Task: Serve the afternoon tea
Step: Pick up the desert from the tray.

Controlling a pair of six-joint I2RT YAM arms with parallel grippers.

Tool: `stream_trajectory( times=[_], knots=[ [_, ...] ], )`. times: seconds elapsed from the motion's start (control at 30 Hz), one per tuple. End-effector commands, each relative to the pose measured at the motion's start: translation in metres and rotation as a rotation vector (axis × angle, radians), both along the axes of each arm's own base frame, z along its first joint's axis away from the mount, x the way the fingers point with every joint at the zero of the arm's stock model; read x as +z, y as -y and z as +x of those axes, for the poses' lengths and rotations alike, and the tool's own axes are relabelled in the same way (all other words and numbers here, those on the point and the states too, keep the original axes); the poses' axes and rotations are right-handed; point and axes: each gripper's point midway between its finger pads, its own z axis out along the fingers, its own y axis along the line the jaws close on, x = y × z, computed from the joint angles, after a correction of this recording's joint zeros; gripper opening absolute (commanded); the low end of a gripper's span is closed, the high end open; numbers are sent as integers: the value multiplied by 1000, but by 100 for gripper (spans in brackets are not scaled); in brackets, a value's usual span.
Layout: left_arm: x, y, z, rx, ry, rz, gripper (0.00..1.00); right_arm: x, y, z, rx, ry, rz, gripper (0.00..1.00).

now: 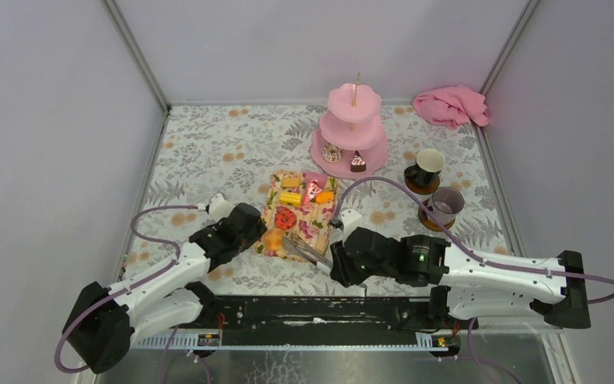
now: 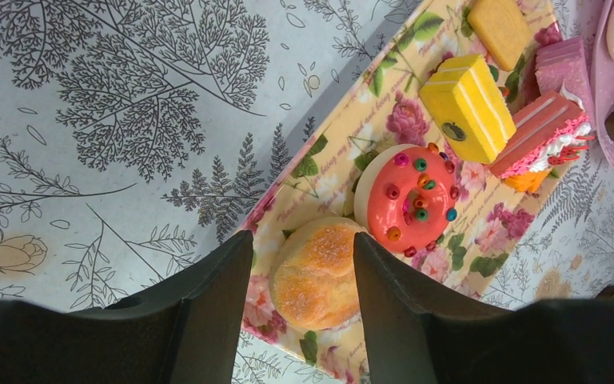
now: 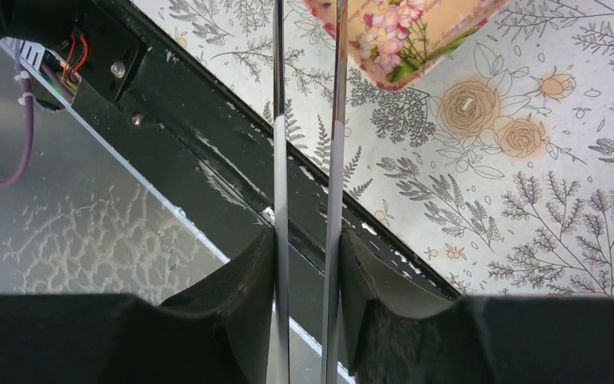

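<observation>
An orange sugared bun cake (image 2: 320, 272) lies at the near corner of the floral tray (image 2: 328, 152). My left gripper (image 2: 302, 244) is open, with one finger on each side of the bun; it also shows in the top view (image 1: 260, 236). A red cake (image 2: 412, 196), a yellow cake (image 2: 468, 108) and a pink slice (image 2: 544, 132) lie further along the tray. My right gripper (image 3: 308, 240) is shut on metal tongs (image 3: 279, 120), whose tips reach the tray's near edge (image 1: 308, 252). The pink three-tier stand (image 1: 352, 128) holds a doughnut (image 1: 332, 152) and a chocolate slice (image 1: 357, 162).
A black mug (image 1: 426, 168) and a grey mug (image 1: 445, 205) stand on coasters at the right. A pink cloth (image 1: 450, 106) lies at the back right corner. The black rail at the table's near edge (image 3: 208, 152) runs under the tongs.
</observation>
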Motion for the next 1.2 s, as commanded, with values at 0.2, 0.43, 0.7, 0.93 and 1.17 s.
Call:
stream_trajectory(
  times=[0.2,0.43,0.7,0.93,1.17],
  knots=[
    [-10,1,4,45,-6,-28,56,2,-15,-3,21,24,20,38],
    [-13,3,7,44,-10,-26,56,-7,-20,0,24,30,-8,39],
    [-18,4,8,40,-21,-13,56,-10,-23,2,33,39,-29,41],
    [-22,6,8,34,-34,-8,55,-13,-25,2,47,42,-47,42],
    [-21,6,10,40,-29,-6,54,-15,-30,2,67,44,-59,43]
  ],
)
